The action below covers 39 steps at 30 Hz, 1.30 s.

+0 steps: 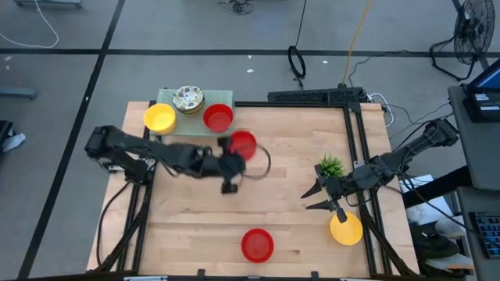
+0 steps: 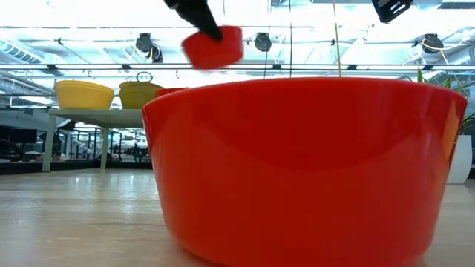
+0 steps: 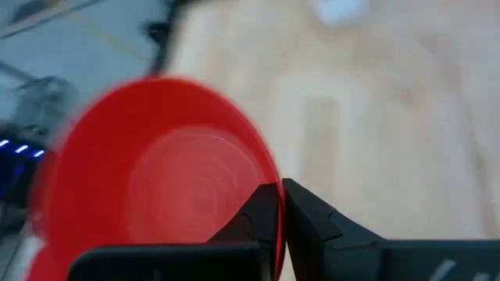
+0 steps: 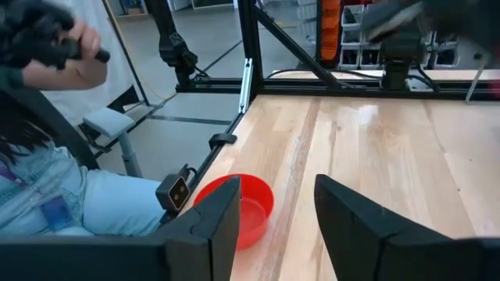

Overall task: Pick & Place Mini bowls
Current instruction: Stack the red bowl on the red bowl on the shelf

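Note:
My left gripper [image 1: 237, 156] is over the table's middle, shut on a red mini bowl [image 1: 244, 144] that shows raised in the low view [image 2: 214, 46]. Another red mini bowl [image 1: 257, 244] stands on its base near the front edge and fills the low view [image 2: 297, 170]. At the far left, a yellow bowl [image 1: 159, 118], a patterned white bowl [image 1: 188, 98] and a red bowl [image 1: 218, 118] rest on a raised green stand [image 1: 168, 95]. A yellow bowl [image 1: 346, 228] sits at the near right. My right gripper [image 1: 320, 199] hangs open beside it. My left gripper pinches the red bowl's rim [image 3: 273, 173] between its two fingers, one finger [image 3: 254, 215] inside the bowl and the other outside its wall. The fingers slant downward from the table's left side. The bowl is lifted clear of the table and tilted.
A small green plant [image 1: 330, 166] stands at the right, close to my right arm. Black frame rails [image 1: 355, 140] run along the table's right and far edges. A seated person [image 4: 47, 179] is at the near edge. Bare wood [image 1: 195, 211] lies at the near left.

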Each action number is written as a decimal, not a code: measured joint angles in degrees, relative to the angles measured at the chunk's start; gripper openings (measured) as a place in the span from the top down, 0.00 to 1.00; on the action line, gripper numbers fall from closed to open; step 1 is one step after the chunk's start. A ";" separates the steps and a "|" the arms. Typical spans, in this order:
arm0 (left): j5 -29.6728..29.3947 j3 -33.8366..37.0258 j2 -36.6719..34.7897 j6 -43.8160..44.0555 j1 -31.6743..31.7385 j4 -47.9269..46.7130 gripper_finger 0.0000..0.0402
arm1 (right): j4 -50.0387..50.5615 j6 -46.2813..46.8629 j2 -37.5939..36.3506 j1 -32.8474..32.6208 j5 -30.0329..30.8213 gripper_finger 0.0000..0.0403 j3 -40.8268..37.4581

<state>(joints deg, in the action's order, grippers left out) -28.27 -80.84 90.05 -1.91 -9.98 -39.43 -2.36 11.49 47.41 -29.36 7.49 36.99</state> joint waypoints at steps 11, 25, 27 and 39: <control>-1.31 -0.60 -6.54 14.34 19.68 -11.37 0.94 | 0.51 3.25 -0.03 0.00 -0.11 0.63 0.00; 5.74 4.73 -6.13 12.83 26.94 -6.81 0.93 | 0.43 2.84 -0.06 0.00 -0.11 0.63 0.01; 6.04 5.04 -6.14 11.86 26.70 -6.74 0.95 | 0.43 2.84 -0.06 0.00 -0.11 0.63 0.02; 6.38 5.27 -6.11 10.72 25.95 -6.85 0.89 | 0.41 2.84 -0.06 0.00 -0.07 0.63 0.02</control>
<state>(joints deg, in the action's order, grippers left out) -21.89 -75.57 83.94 8.81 15.97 -46.29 -1.96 14.33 47.35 -29.36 7.42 37.01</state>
